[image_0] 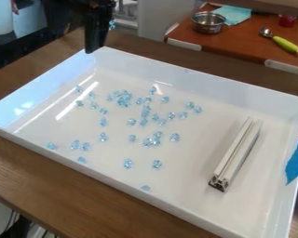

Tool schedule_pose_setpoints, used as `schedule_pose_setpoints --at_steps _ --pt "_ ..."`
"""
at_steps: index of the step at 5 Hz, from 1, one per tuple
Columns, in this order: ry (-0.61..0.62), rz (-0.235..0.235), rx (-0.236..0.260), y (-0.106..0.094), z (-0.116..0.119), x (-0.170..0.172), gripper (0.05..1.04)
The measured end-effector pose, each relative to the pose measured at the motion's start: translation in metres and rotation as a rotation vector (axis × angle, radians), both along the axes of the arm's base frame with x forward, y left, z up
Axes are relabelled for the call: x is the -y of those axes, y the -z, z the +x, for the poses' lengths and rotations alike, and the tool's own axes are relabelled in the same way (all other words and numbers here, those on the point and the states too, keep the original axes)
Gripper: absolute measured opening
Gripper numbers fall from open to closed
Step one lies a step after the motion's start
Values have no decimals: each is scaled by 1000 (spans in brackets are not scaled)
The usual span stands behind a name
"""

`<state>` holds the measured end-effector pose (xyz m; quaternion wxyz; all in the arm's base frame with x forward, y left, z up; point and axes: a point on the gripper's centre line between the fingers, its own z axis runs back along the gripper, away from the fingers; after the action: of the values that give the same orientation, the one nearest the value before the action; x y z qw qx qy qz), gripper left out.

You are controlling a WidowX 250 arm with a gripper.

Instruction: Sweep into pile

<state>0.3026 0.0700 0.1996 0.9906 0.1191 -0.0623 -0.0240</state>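
The black gripper [97,44] hangs at the upper left, above the back left corner of the white tray [201,76]; nothing shows held in it. Light blue clear pieces [123,98] lie scattered over the left and middle of the tray floor. Some form a loose cluster toward the back left, others sit singly, with a few near the front wall. On the tray's right side lies a long white and silver bar-shaped tool [237,153], its dark end toward the front, apart from the gripper and the pieces.
The tray's raised walls surround the pieces and the tool. Blue tape [297,160] covers part of the right wall. Behind, an orange-brown table [245,46] holds a metal pot [208,22], a teal cloth [234,14] and a green-handled spoon [286,44]. A white bottle [0,17] stands far left.
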Motion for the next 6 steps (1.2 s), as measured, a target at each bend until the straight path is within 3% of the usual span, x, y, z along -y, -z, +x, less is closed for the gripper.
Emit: schedule_pose_setpoints --at_steps 1,2,3,4,5,6 --pt "-5 -17 -51 15 -3 3 1000" --pt "21 -132 -123 28 -2 46 1000" --pt "14 -199 -120 33 1 81 1000" --pt "24 -278 -80 32 8 121 1000" --pt "17 -306 -30 37 14 155 999" --pt "20 -285 -8 47 20 182 1000"
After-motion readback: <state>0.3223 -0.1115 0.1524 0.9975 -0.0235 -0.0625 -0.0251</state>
